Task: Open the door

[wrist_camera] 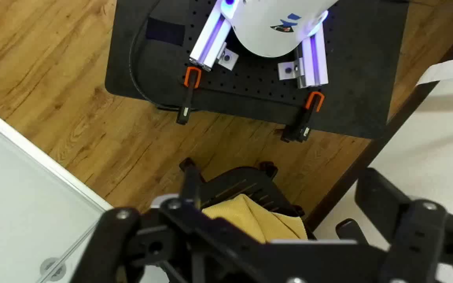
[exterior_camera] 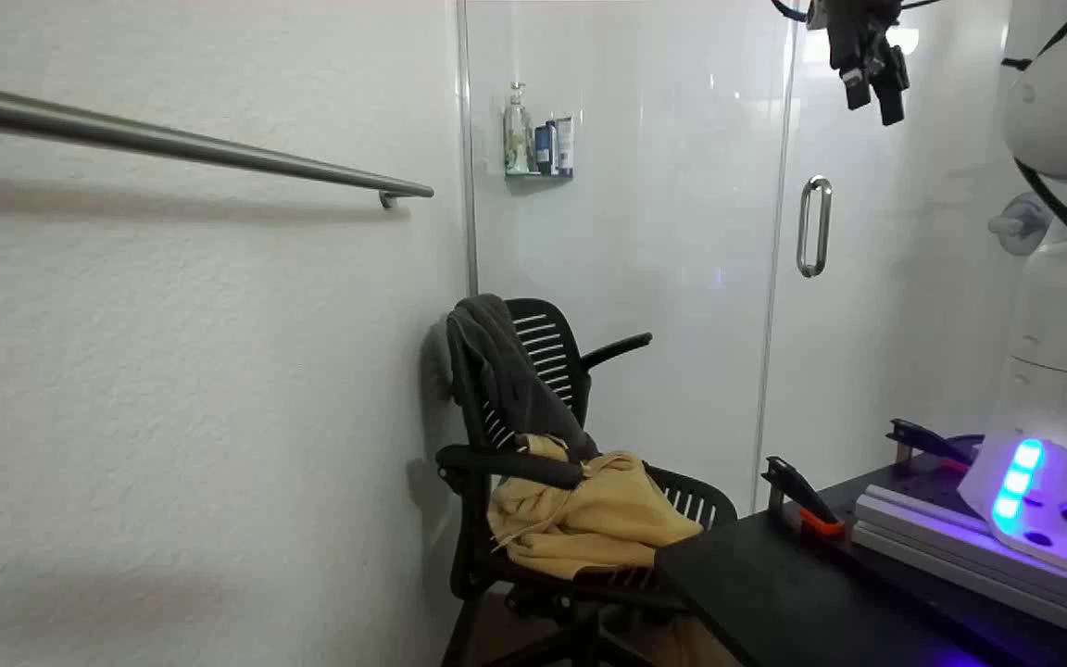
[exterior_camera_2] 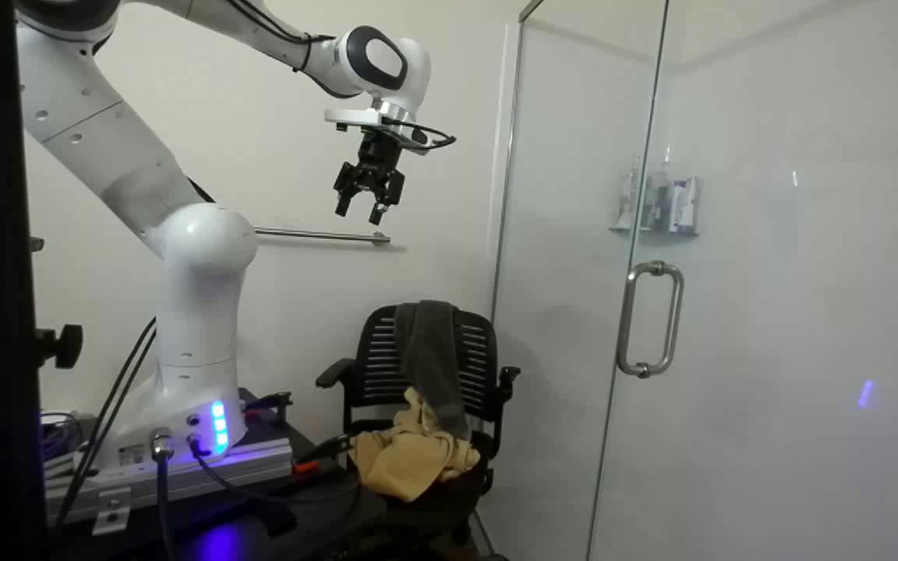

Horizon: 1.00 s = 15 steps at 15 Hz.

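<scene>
The door is a tall glossy glass panel that looks white. It shows in both exterior views and appears closed, in line with the fixed pane beside it. Its short vertical metal pull handle sits near the door's edge, and it also shows in an exterior view. My black gripper points down, open and empty, above the chair and apart from the handle. It also shows at the top of an exterior view. In the wrist view its fingers are spread wide; the handle is out of view there.
A black chair with a dark towel and a yellow cloth stands before the fixed pane. A metal rail runs along the textured wall. The black base table has clamps at its edge. A black post stands nearby.
</scene>
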{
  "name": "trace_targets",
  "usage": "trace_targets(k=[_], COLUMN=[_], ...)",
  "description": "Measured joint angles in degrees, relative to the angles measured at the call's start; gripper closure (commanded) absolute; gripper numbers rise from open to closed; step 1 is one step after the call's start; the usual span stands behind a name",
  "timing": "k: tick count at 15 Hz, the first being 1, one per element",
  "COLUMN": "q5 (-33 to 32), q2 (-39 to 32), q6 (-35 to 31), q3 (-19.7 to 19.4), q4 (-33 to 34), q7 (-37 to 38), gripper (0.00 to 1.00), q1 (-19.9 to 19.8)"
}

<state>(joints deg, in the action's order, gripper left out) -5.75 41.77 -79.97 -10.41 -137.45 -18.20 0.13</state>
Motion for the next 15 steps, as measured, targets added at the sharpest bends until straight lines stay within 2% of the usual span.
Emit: trace_targets(k=[3,6,12,14,15], q5=[0.0,-1.6,-2.8,1.1,1.6], q2=[0.1,0.3,-0.5,-1.1,-1.1], q6=[-0.3,-6.8,-24.8,-26.7,-26.7], q3=[-0.1,-2.8,-17.7,-21.9,-22.4], q4=[0.0,0.0,-1.8,-1.9,-1.9], q7=[0.0,0.1,-2.8,-5.1,-5.6], gripper=[0.00,0.00,0.00,0.00,0.00], q1=[0.0,-1.3,-8.2,-8.7,-8.9])
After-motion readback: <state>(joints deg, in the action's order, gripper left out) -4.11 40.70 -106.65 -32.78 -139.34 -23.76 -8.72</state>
